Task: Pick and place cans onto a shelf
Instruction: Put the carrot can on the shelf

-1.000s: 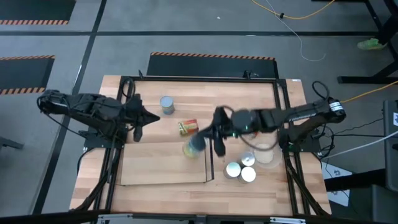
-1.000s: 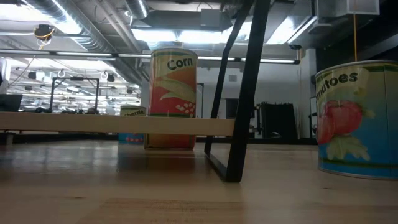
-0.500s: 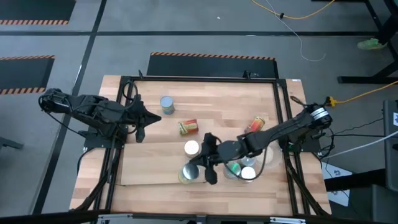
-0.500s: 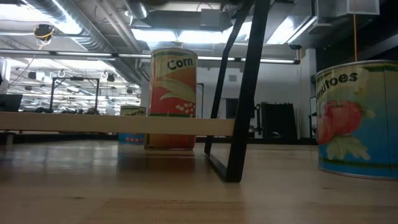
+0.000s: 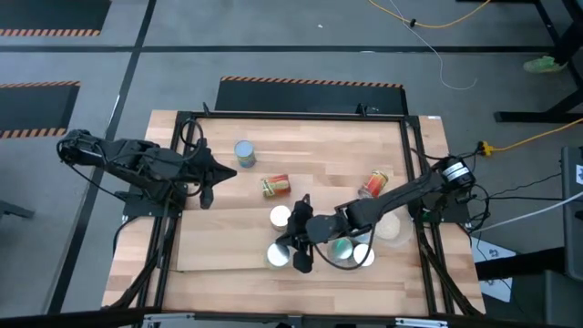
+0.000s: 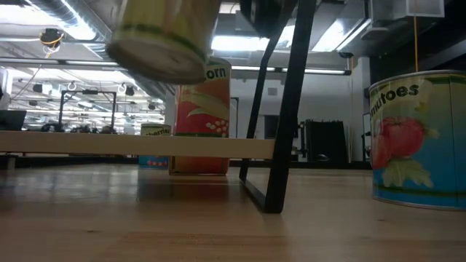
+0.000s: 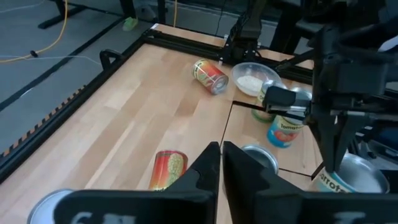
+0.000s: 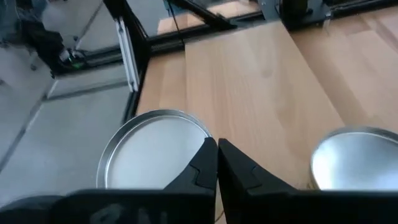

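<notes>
Second can held over the shelf
High view: right gripper (image 5: 301, 248) pinches a tilted can (image 5: 278, 255) at the shelf's (image 5: 219, 241) near edge, beside one placed can (image 5: 280, 217); six remain off it. Low view: the held can hangs clear above the board. Left wrist view: left gripper (image 7: 221, 165) nearly closed, empty.

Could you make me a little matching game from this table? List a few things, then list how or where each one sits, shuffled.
Things:
1. silver-topped grey tin
2. red-and-yellow tin beside it
3. round beige dish
4. pale tin at the right tool

States:
A. lying on its side
B. lifted and tilted over the pale wood shelf board
C. standing upright, beyond the shelf
D. right of the shelf's black frame

Pairs: 1-C, 2-A, 3-D, 4-B
</notes>
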Available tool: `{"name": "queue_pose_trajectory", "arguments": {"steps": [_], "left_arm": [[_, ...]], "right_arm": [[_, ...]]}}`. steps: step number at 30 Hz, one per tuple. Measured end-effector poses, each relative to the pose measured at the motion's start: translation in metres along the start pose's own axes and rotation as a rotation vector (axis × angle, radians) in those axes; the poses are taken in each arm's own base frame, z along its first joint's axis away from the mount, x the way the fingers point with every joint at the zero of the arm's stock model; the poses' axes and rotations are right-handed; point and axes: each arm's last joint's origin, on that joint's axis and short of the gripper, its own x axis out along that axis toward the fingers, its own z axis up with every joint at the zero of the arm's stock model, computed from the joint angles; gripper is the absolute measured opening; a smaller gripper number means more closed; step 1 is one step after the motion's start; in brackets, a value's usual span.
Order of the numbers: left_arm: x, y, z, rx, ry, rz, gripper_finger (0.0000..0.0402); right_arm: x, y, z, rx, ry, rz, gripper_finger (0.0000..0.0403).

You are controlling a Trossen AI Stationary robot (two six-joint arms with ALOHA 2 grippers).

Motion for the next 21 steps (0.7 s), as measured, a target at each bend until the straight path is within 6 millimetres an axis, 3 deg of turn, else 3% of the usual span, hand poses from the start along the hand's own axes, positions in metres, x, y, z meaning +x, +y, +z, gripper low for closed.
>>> {"name": "queue_pose_trajectory", "arguments": {"steps": [21], "left_arm": [[0.0000, 0.0001, -0.0002, 0.053, 0.002, 0.001, 0.0011]], "right_arm": [[0.0029, -0.0061, -0.0054, -0.036, 0.042, -0.059, 0.0008]]}}
